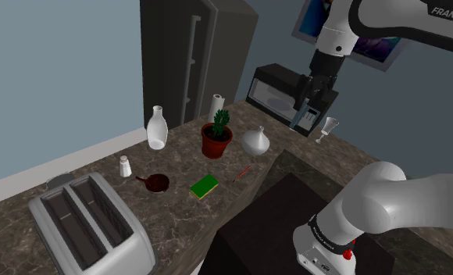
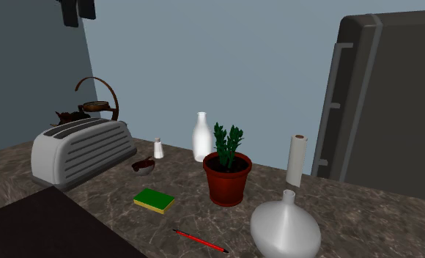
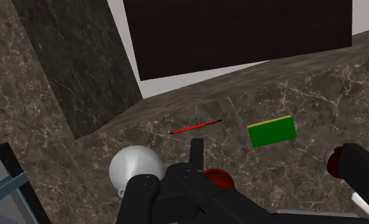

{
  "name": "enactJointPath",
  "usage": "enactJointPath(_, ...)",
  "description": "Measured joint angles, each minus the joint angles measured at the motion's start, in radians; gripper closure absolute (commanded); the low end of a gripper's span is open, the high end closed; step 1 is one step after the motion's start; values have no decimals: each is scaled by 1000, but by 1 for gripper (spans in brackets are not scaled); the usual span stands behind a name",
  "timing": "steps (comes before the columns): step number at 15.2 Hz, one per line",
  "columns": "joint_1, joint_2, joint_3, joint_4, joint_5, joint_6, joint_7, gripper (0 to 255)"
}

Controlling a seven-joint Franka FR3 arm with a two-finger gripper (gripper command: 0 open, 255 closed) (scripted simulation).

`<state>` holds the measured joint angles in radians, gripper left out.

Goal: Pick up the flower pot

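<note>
Hand (image 1: 301, 116) open, high over tabletop (image 1: 178, 223); descend onto mid-tabletop flower pot (image 1: 216, 144), straddle rim, avoid nearby white vase (image 1: 255, 141).

Dark stone counter (image 3: 317, 83). Red pencil (image 3: 196, 126) lies flat, green sponge (image 3: 272, 131) near it. White round vase (image 3: 135, 167) just beside red flower pot (image 3: 221, 179). Pot partly hidden by black gripper (image 3: 278, 167). Fingers (image 3: 365, 170) stand apart, hold nothing.
</note>
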<state>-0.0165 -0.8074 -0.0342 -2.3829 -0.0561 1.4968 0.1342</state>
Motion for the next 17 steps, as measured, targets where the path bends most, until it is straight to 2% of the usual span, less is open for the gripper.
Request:
enactJointPath(3,0,31,-5,-12,-8,45,-7,0)
enactJointPath(11,-3,242,-29,-53,-54,321,-38,0)
enactJointPath(17,-5,453,-41,-4,-81,503,-54,0)
